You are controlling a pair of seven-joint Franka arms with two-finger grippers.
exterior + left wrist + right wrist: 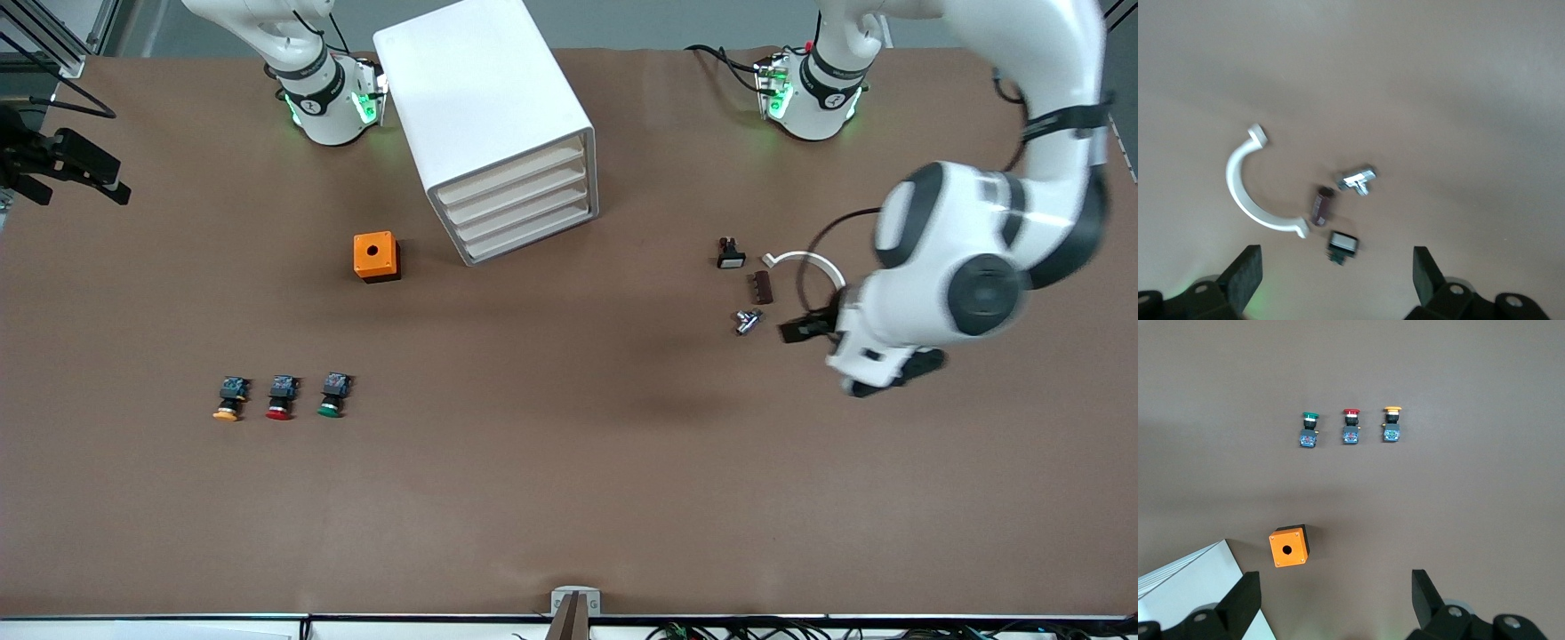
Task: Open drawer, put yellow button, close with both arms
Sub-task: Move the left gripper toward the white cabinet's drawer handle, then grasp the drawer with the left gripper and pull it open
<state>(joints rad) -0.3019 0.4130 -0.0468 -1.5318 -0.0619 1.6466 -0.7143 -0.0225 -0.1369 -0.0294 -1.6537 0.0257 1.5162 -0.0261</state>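
The drawer (511,174), topmost of the white cabinet (480,89), is pushed in. The yellow button (230,398) lies on the table well nearer the front camera than the cabinet, toward the right arm's end; the right wrist view shows it too, the yellow button (1391,425). High over the table beside the cabinet's corner (1191,587) hangs my right gripper (1335,587), open and empty. My left gripper (1338,260) is open and empty over a cluster of small parts at the left arm's end, where the left arm (933,293) reaches.
A red button (281,397) and a green button (332,396) lie in a row beside the yellow one. An orange box (376,256) stands beside the cabinet. Under the left gripper lie a white curved clamp (1245,193), a metal fitting (1358,179), a brown piece (1321,205) and a small switch (1343,245).
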